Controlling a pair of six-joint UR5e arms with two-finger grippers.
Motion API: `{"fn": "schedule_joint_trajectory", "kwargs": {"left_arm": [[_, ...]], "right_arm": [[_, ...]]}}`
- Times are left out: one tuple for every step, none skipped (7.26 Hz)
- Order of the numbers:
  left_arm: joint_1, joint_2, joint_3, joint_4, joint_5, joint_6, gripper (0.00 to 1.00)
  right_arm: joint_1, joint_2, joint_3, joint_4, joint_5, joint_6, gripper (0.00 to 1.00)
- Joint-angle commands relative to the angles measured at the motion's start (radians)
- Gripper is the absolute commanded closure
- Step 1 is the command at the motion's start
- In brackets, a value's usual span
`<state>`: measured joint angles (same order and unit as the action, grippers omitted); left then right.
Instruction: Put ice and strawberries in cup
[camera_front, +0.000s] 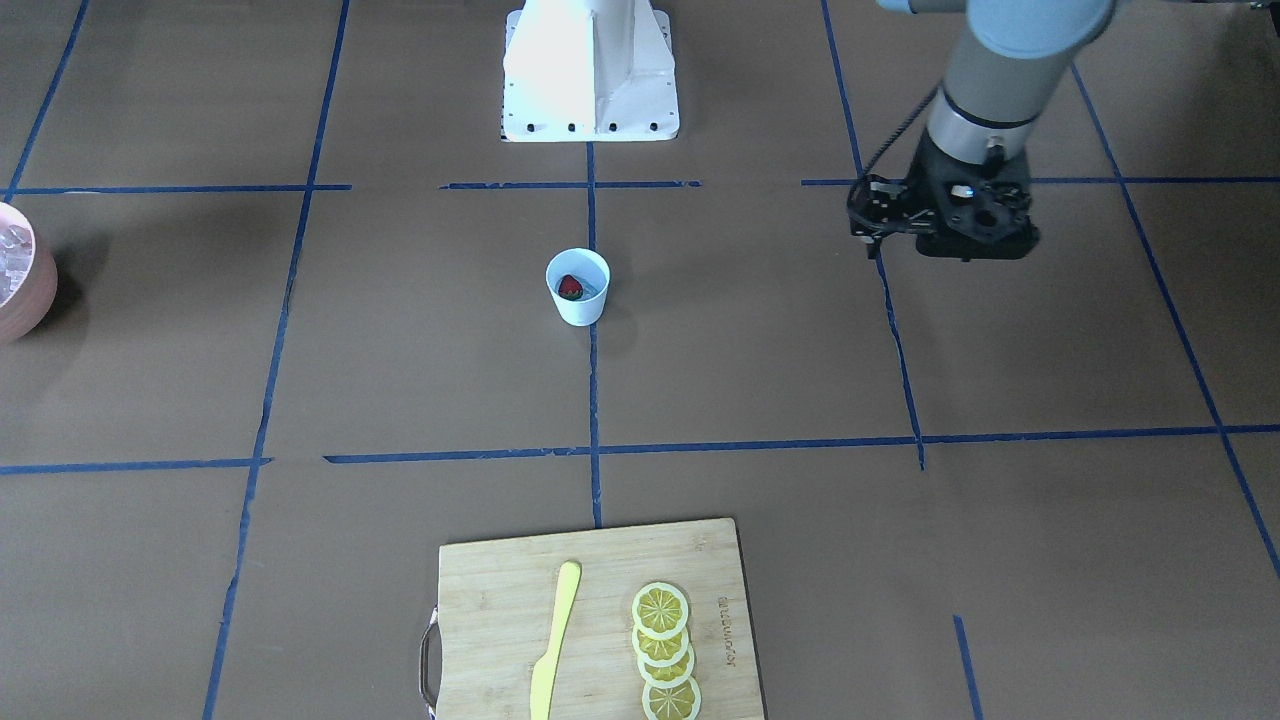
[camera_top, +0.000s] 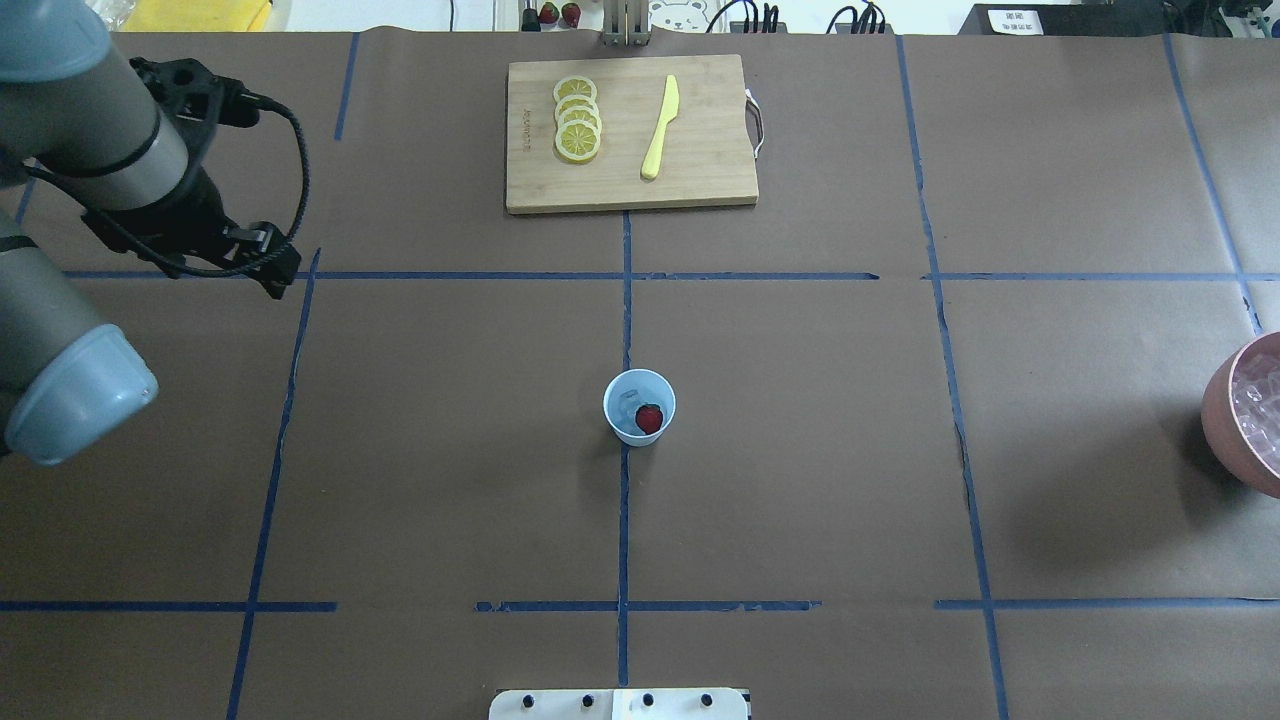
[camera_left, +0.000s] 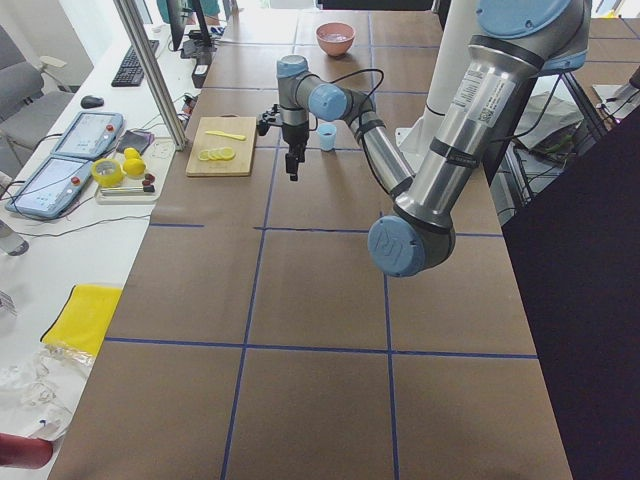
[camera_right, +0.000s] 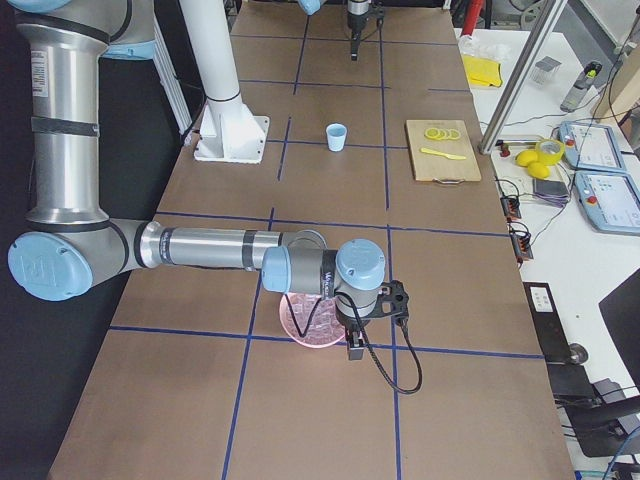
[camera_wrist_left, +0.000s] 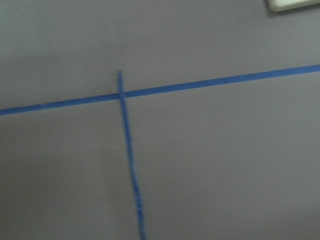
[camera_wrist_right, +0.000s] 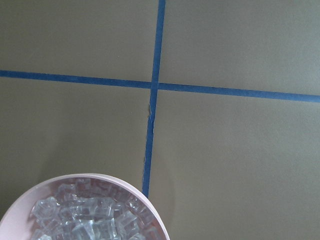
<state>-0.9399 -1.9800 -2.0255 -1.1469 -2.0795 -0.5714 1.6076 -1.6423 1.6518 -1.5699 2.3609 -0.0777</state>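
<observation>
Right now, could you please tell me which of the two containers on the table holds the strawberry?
The small white cup in the middle holds the strawberry; the pink bowl holds ice cubes.

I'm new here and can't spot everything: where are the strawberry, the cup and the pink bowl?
strawberry (camera_top: 649, 417), overhead view, on its red body.
cup (camera_front: 581, 310), front-facing view, on its white outer wall.
pink bowl (camera_top: 1218, 405), overhead view, on its outer wall.
</observation>
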Motion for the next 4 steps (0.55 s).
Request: {"fn": "schedule_joint_trajectory", "kwargs": {"left_arm": [[-0.182,0.093,0.010,0.048,-0.095,0.280,0.00],[-0.257,0.165,0.011,0.049,-0.170,0.389,0.00],[-0.317,0.253,0.011,0.044,-0.189,0.491,0.00],[-0.374,0.318,0.037,0.036,-0.252,0.569,0.00]], "right_arm": [[0.000,-0.001,0.000,0.002,0.026,0.012,0.01],[0.000,-0.001,-0.001,0.002,0.028,0.012,0.01],[0.000,0.001,0.000,0.002,0.028,0.012,0.01],[0.000,0.005,0.000,0.002,0.026,0.012,0.01]]}}
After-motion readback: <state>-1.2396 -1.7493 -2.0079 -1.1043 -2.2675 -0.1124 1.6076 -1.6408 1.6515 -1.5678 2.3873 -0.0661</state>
